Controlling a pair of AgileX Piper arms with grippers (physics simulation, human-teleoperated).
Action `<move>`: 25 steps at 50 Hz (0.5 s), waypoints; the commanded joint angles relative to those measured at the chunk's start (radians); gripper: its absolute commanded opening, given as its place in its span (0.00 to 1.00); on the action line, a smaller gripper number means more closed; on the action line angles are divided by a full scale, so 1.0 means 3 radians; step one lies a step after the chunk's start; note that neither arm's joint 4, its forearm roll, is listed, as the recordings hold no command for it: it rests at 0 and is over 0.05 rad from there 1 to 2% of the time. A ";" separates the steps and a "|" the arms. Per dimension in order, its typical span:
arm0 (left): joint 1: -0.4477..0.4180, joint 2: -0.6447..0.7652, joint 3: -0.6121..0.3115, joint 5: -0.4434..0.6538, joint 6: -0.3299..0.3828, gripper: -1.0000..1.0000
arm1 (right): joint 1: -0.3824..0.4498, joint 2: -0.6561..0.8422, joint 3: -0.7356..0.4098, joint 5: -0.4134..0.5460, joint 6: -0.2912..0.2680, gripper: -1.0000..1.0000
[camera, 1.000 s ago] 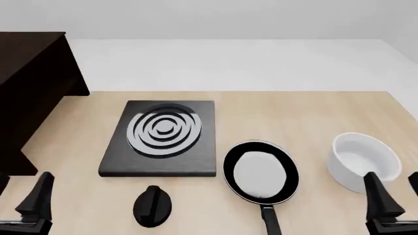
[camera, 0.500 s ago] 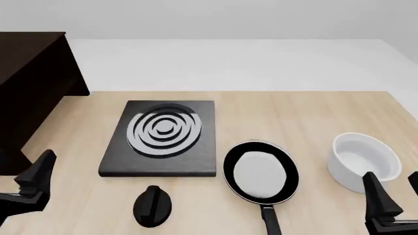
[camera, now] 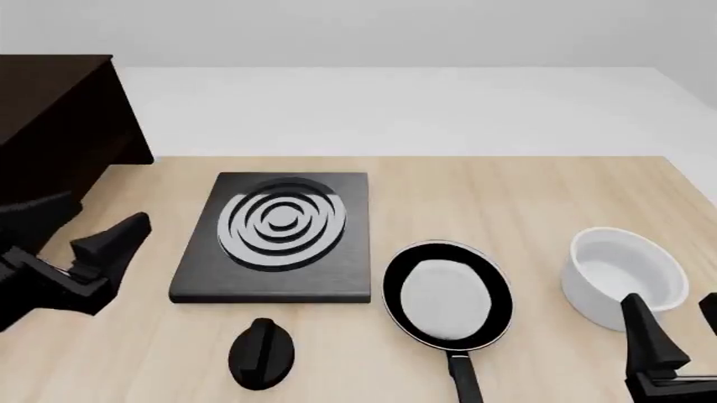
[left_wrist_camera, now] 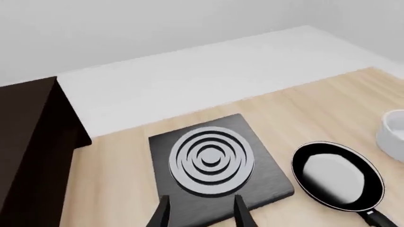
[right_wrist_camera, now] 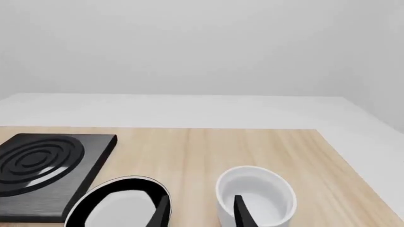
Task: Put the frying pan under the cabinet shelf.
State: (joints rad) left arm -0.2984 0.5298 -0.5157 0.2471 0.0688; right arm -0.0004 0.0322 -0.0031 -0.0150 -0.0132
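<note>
The frying pan (camera: 448, 294), black with a light-grey bottom, lies flat on the table at the front centre-right, its handle (camera: 463, 379) pointing toward my side. It also shows in the left wrist view (left_wrist_camera: 338, 175) and the right wrist view (right_wrist_camera: 120, 205). The dark brown cabinet shelf (camera: 56, 126) stands at the far left, also in the left wrist view (left_wrist_camera: 25, 142). My left gripper (camera: 103, 220) is open and empty, raised between the cabinet and the stove plate, far left of the pan. My right gripper (camera: 676, 323) is open and empty at the front right, by the bowl.
A flat black stove plate (camera: 280, 235) with grey rings lies left of the pan. A small black knob (camera: 261, 353) sits in front of it. A white bowl (camera: 624, 273) stands right of the pan, just ahead of my right gripper.
My left gripper has lifted and swung forward and right, from the front-left table corner to beside the stove plate. The right gripper, the pan and the other things have not moved.
</note>
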 commanded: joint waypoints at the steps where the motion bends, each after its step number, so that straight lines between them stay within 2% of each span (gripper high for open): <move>1: -0.0413 0.0675 -0.0486 0.0204 -0.0119 1.00 | -0.0002 0.0017 -0.0001 -0.0013 0.0000 1.00; 2: -0.0414 0.0830 -0.0519 0.0230 -0.0281 1.00 | -0.0002 0.0027 0.0000 -0.0024 -0.0001 1.00; 3: -0.0352 0.0828 -0.0561 0.0184 -0.0063 1.00 | -0.0002 0.0036 0.0001 -0.0034 -0.0002 1.00; 8: -0.0418 0.1223 -0.0840 0.0272 -0.0153 1.00 | -0.0002 0.0040 0.0000 -0.0037 -0.0001 1.00; 9: -0.0417 0.1239 -0.0884 0.0279 -0.0078 1.00 | -0.0002 0.0033 -0.0001 -0.0029 -0.0002 1.00; 14: -0.0555 0.1611 -0.1112 0.0430 -0.0241 1.00 | -0.0003 0.0055 0.0001 -0.0052 -0.0001 1.00; 15: -0.0557 0.1626 -0.1129 0.0421 -0.0177 1.00 | -0.0003 0.0049 0.0000 -0.0046 -0.0002 1.00; 17: -0.0616 0.1807 -0.1204 0.0464 -0.0289 1.00 | -0.0003 0.0023 -0.0006 -0.0013 0.0000 1.00; 18: -0.0755 0.1946 -0.1218 0.0518 -0.0515 1.00 | -0.0003 0.0045 -0.0001 -0.0040 0.0000 1.00; 25: -0.0827 0.2270 -0.1377 0.0481 -0.0631 1.00 | -0.0003 0.0049 0.0001 -0.0046 0.0000 1.00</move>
State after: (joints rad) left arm -0.4840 1.0408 -0.8375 0.3683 -0.0461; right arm -0.0012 0.0432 -0.0035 -0.0246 -0.0134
